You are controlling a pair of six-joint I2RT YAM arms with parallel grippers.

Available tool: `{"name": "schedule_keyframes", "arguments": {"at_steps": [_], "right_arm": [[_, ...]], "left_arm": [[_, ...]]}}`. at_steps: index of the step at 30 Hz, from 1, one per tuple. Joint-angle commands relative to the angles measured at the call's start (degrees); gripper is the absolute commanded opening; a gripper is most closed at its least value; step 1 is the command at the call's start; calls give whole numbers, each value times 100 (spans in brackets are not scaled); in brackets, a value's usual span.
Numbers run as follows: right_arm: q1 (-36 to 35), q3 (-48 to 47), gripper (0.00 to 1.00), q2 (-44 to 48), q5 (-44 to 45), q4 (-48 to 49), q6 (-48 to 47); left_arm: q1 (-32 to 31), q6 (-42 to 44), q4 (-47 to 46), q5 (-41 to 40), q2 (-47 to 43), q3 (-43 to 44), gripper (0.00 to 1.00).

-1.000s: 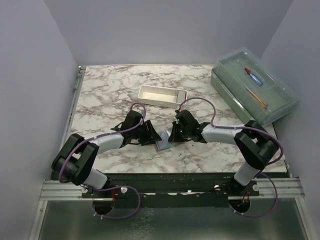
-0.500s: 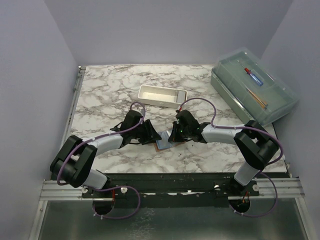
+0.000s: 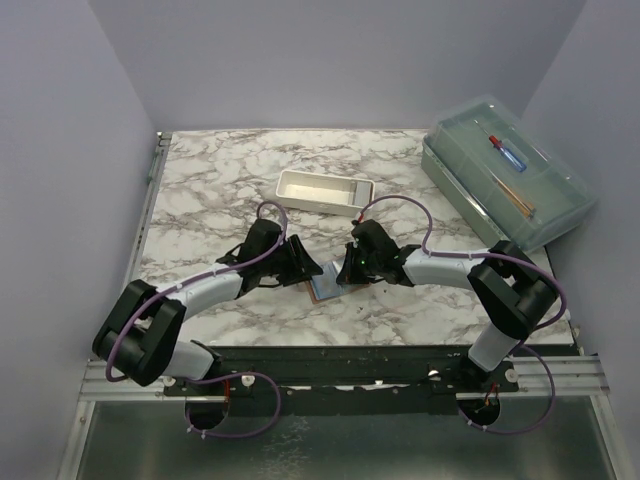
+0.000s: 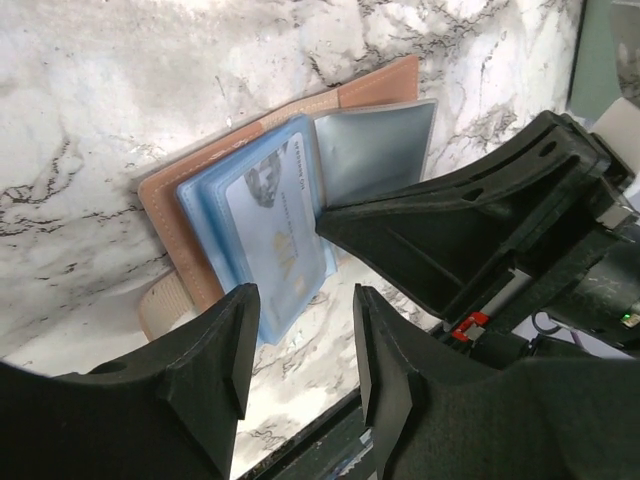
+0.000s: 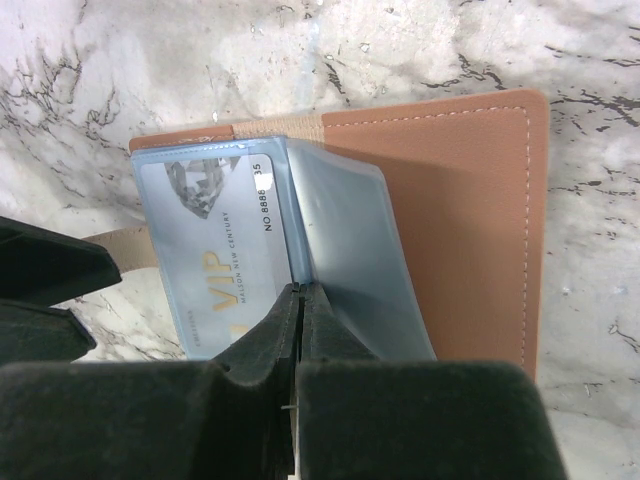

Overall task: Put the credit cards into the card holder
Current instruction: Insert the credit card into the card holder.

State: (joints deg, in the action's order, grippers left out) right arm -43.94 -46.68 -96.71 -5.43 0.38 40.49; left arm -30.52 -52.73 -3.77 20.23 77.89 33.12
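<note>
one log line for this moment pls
tan leather bifold card holder: open on marble table | pale blue credit card: on its inside | left gripper: open by card | right gripper: shut at clear sleeve

The tan card holder (image 5: 460,220) lies open and flat on the desk (image 3: 230,170), a pale blue VIP-lettered card (image 5: 215,260) face up on its blue-grey inside.

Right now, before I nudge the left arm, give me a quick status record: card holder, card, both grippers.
card holder: lying open on the marble table, tan cover down
card: pale blue, on the sleeve stack; cannot tell if fully pocketed
left gripper: open, over the card's end, gripping nothing
right gripper: shut, tips at the clear sleeve beside the card
elsewhere: white tray, clear lidded box, both farther back
</note>
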Motion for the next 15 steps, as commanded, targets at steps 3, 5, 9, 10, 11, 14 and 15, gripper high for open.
{"name": "schedule_keyframes", "arguments": {"at_steps": [3,5,9,10,11,14,15], "right_arm": [[-44,159,0,-323,289,-302,-120],[-39,159,0,-315,288,-302,-119],[-42,164,0,-314,288,-304,-120],[-42,157,0,-315,288,-305,-120],[-43,153,0,-318,286,-309,-120],[-36,150,0,-324,280,-302,-120],[-41,150,0,-327,272,-294,-120]], "left_arm": [[-63,24,9,7,317,123,48],[-82,32,-33,25,383,124,48],[-125,25,-104,51,506,139,46],[-129,20,-124,47,517,137,46],[-137,24,-148,43,528,133,45],[-147,20,-192,34,537,129,40],[-151,25,-202,41,543,132,38]]}}
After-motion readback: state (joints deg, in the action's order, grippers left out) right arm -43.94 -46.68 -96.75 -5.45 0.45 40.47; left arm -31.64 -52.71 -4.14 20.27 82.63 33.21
